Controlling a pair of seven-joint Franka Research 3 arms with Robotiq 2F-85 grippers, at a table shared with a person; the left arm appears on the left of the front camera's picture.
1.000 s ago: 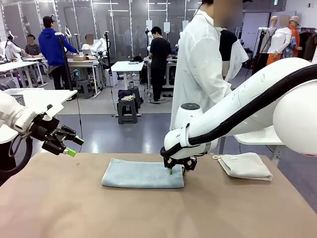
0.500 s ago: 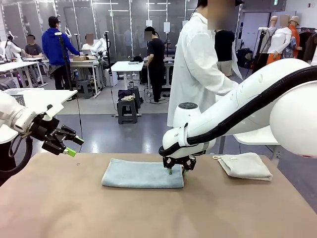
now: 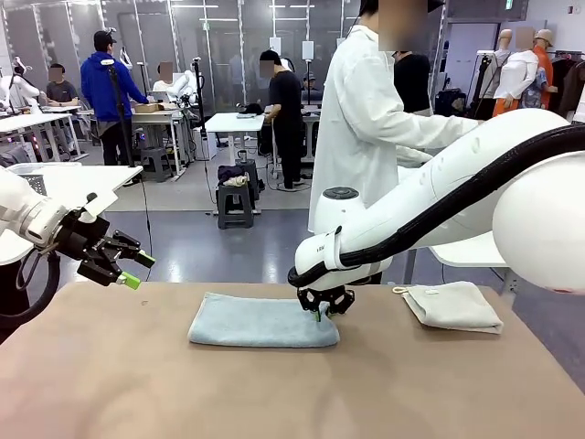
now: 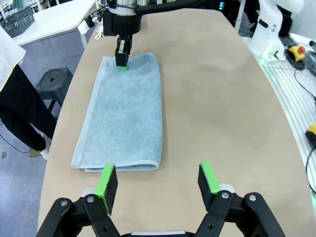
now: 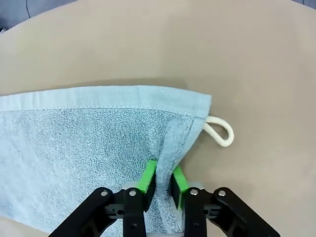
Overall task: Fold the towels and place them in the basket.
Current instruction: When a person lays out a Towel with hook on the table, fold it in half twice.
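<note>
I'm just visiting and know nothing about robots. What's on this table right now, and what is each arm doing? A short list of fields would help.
Table: tan top
Grey-blue towel: folded flat, mid-table
Cream-white towel: folded, at the table's right side
Right gripper: shut on the grey-blue towel's right edge, near its corner loop
Left gripper: open, raised off the table's left end, holding nothing
Person: in a white coat, standing at the far side

Bare table [image 3: 274, 393] in front of grey-blue towel [image 3: 260, 322], right arm [image 3: 430, 206] spanning above, cream towel [image 3: 452, 305] far right
</note>
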